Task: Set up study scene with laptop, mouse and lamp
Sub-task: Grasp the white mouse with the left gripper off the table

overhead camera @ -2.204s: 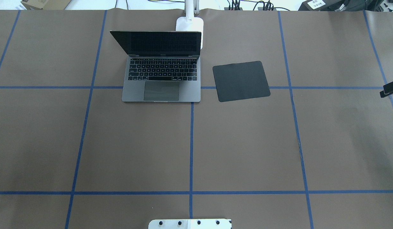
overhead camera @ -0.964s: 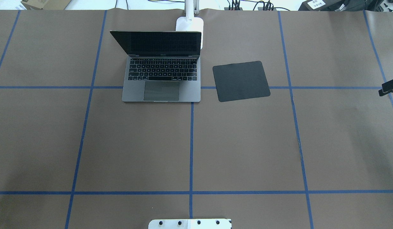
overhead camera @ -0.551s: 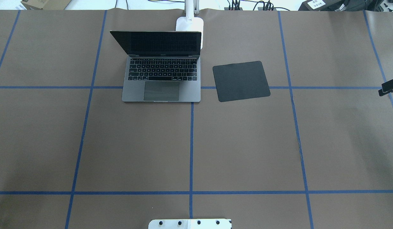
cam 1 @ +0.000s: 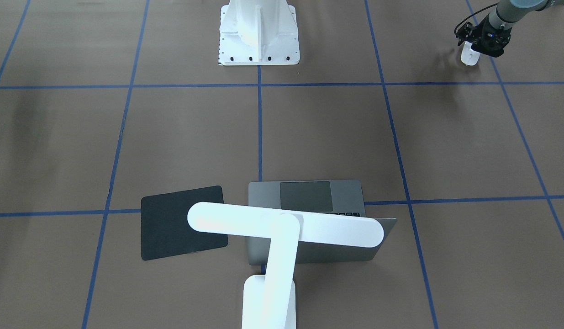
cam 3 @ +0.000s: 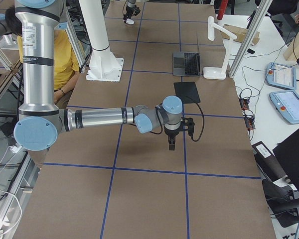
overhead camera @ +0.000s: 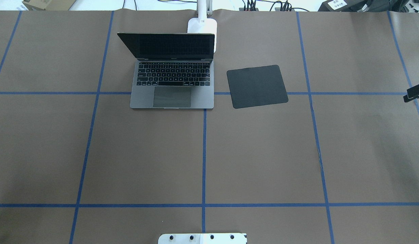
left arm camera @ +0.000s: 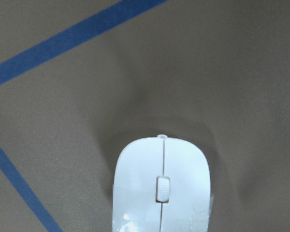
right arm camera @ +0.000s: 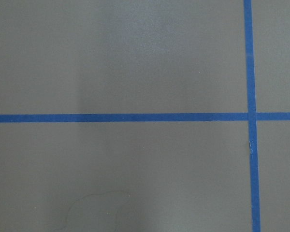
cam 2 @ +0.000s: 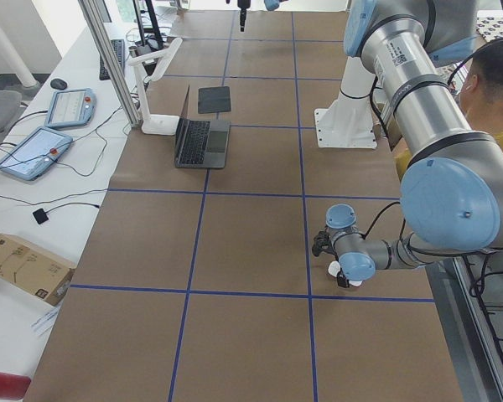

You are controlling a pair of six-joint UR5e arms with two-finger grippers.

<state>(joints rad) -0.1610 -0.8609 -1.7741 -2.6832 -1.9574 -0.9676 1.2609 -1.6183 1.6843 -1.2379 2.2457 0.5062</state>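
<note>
White mouse (cam 1: 469, 55) well apart from laptop (cam 1: 263, 194)

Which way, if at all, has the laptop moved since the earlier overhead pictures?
No. The laptop has not moved: its near right corner still sits at the top of the blue tape line, the same gap from the black mat.

— Robotics lab, no doubt: big industrial arms (cam 3: 40, 64) over a brown-papered table (overhead camera: 263, 152) gridded with blue tape (overhead camera: 203, 156).
— Teach pendants (cam 2: 32, 152) on the side bench, an operator (cam 3: 67, 55) seated behind the bolted pedestal (cam 1: 259, 32).
</note>
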